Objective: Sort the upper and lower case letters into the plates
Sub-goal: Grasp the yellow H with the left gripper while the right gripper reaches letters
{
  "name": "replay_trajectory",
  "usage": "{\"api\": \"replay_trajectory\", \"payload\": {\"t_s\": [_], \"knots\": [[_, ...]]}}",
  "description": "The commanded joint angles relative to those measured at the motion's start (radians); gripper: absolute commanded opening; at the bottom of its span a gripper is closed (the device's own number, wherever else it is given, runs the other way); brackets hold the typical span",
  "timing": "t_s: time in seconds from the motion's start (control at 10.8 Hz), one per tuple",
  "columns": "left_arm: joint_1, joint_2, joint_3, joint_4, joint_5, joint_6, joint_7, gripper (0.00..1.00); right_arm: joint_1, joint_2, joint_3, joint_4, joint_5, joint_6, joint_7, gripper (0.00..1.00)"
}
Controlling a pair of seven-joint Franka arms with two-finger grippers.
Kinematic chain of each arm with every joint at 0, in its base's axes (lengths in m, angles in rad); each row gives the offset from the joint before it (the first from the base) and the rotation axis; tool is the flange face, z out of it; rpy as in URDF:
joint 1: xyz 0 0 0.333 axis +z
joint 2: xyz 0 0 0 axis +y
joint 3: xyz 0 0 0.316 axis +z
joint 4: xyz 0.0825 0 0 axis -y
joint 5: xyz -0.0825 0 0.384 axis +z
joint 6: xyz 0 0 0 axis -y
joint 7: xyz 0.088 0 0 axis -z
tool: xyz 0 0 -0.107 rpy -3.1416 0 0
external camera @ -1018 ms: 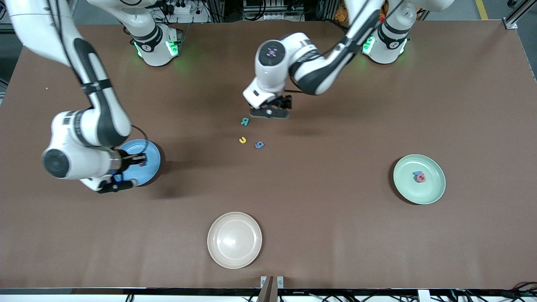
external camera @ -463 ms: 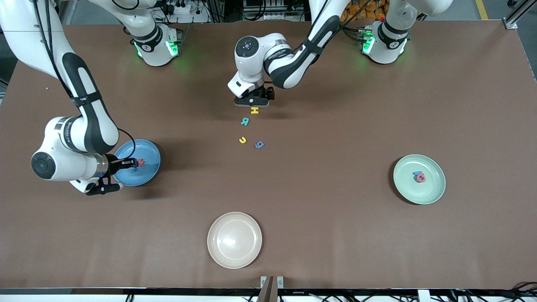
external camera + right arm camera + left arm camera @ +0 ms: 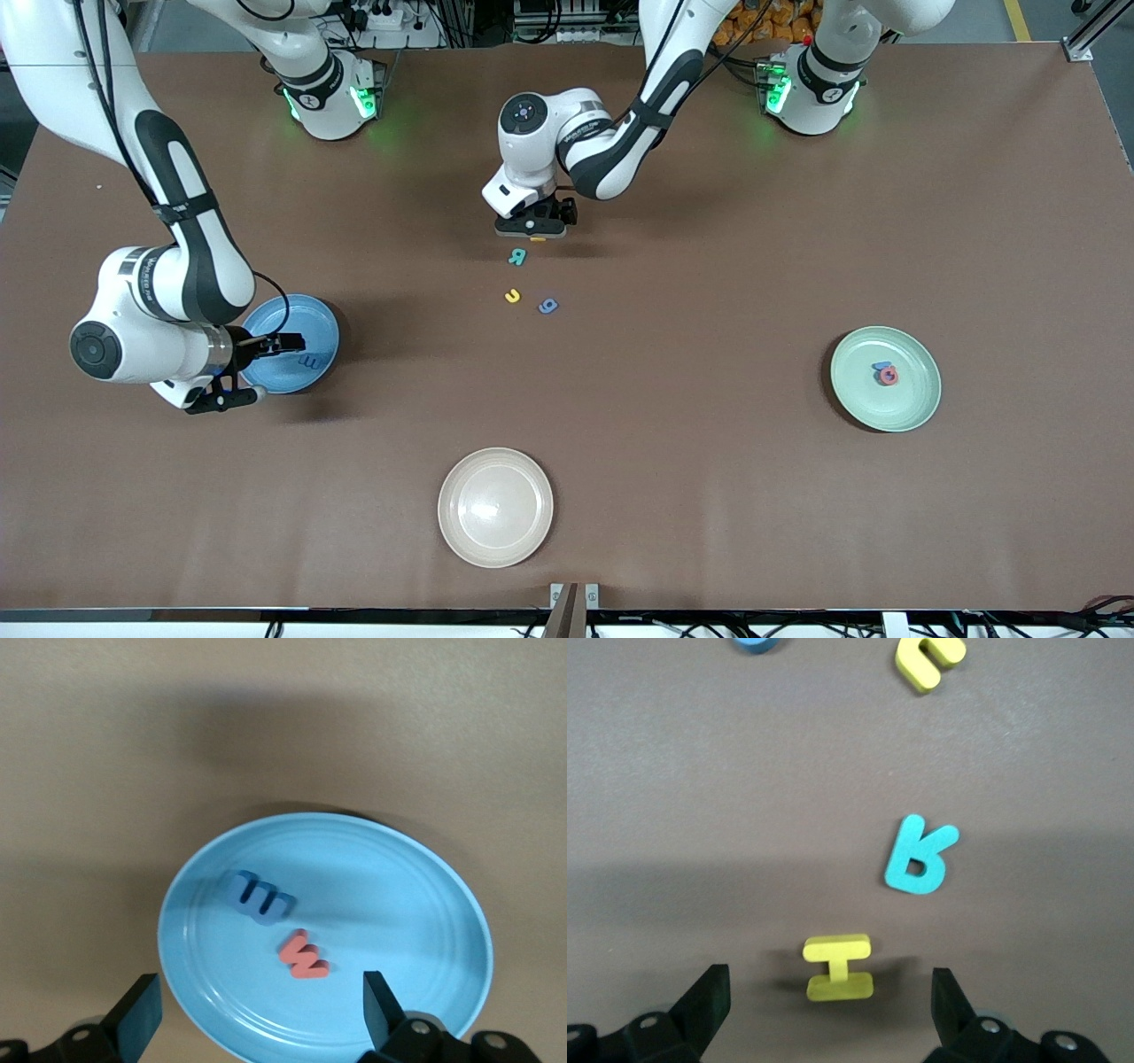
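Yellow H (image 3: 838,968) lies on table btwn left pincer's (image 3: 828,1010) wide-open fingers, untouched.

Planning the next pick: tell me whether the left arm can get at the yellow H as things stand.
Probably yes. The left gripper hangs right over the yellow H with its fingers open to either side of it. The teal R lies apart from it, so nothing blocks a straight descent.

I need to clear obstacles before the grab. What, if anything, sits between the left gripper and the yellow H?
Nothing visible. The left gripper, open, hangs right over the yellow H; the teal R lies beside, outside the fingers.
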Motion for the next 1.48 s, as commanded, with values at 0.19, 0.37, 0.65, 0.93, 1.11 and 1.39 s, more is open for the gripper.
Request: {"api": "replay_trajectory", "payload": {"t_s": [0.19,0.37,0.65,0.93,1.11,1.39], "knots": [[-0.044,0.045,0.029,0.034,0.026,0.003,-0.012,0.84,0.101,-0.023,0.008,0.030,0.014,-0.034,0.210,1.00],[-0.043,0.047,0.029,0.034,0.028,0.003,-0.011,0.66,0.127,-0.014,0.009,0.036,0.024,-0.025,0.236,1.00],[-0.040,0.027,0.062,0.035,0.023,0.001,-0.004,0.00,0.228,0.017,0.009,0.087,0.024,-0.017,0.444,1.00],[0.047,-0.077,0.067,0.026,0.029,-0.082,0.006,0.00,0.303,0.052,0.009,0.115,0.026,0.004,0.638,1.00],[0.214,-0.169,-0.026,0.025,0.031,-0.190,0.090,0.00,0.375,0.064,0.011,0.116,0.024,0.039,0.742,1.00],[0.550,-0.254,-0.209,0.025,0.031,-0.268,0.331,0.00,0.549,0.089,0.011,0.116,0.024,0.070,0.954,1.00]]}}
